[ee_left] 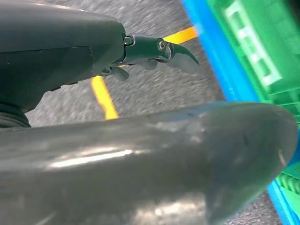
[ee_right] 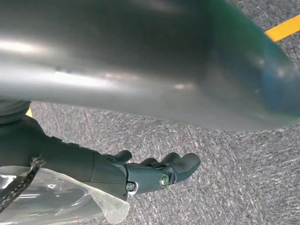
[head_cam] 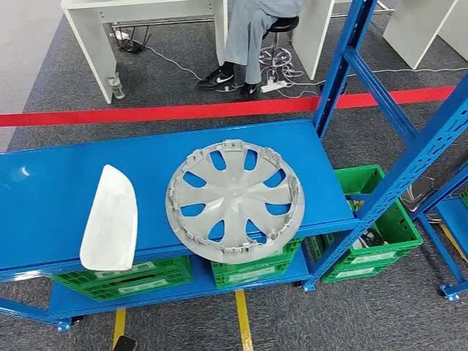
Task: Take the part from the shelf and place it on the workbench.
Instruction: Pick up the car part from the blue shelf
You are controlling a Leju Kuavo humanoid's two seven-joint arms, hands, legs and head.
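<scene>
A grey wheel cover (head_cam: 235, 199) lies flat on the blue shelf (head_cam: 50, 190), right of centre, its near rim hanging slightly over the front edge. A white curved part (head_cam: 110, 218) lies to its left, near the front edge. My left hand (ee_left: 71, 56) hangs above the grey carpet beside the shelf's lower blue rail, its fingers (ee_left: 159, 47) stretched out and holding nothing. My right hand (ee_right: 106, 171) also hangs over the carpet, its fingers (ee_right: 176, 166) extended and apart from the thumb (ee_right: 141, 61), with nothing in it.
Green crates (head_cam: 248, 267) stand on the lower level under the shelf, and another green crate (head_cam: 381, 230) sits to the right. Blue uprights (head_cam: 419, 157) rise at the right end. Beyond a red floor line (head_cam: 165, 112), a person (head_cam: 248, 36) sits at white desks.
</scene>
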